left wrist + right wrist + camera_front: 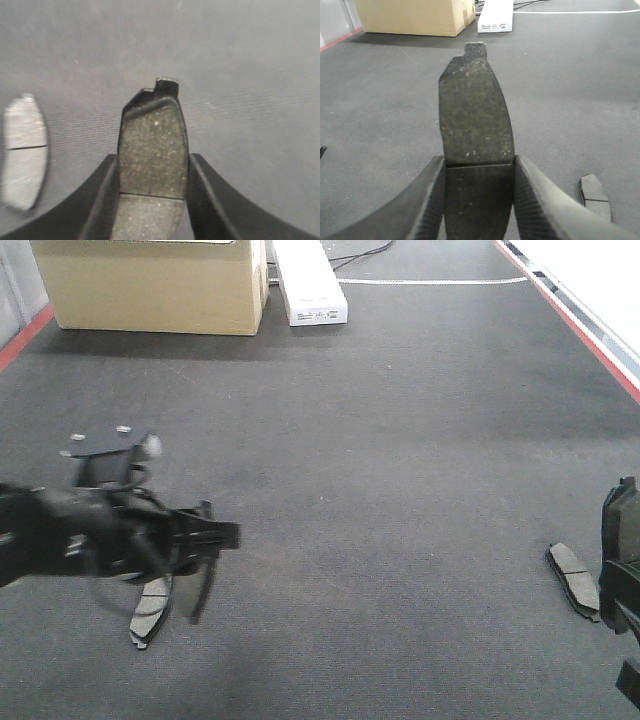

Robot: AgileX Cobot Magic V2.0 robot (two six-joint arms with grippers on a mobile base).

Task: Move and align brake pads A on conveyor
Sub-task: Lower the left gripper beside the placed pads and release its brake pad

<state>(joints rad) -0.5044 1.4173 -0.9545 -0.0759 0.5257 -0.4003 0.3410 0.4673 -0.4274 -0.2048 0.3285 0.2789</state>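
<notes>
The left pincer point(152, 200) squeezes one brake pad point(152, 150). The right pincer point(477, 200) squeezes another point(475, 115). Two more pads point(150, 608) point(574, 578) lie flat on the belt point(380, 440), well apart.

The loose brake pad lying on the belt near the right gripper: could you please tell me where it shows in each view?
Exterior front: loose brake pad near the right edge, lower half, flat on the conveyor.
Left wrist: not in it.
Right wrist: lower right corner.
Shared landmark: cardboard box, top left in both those views.
</notes>
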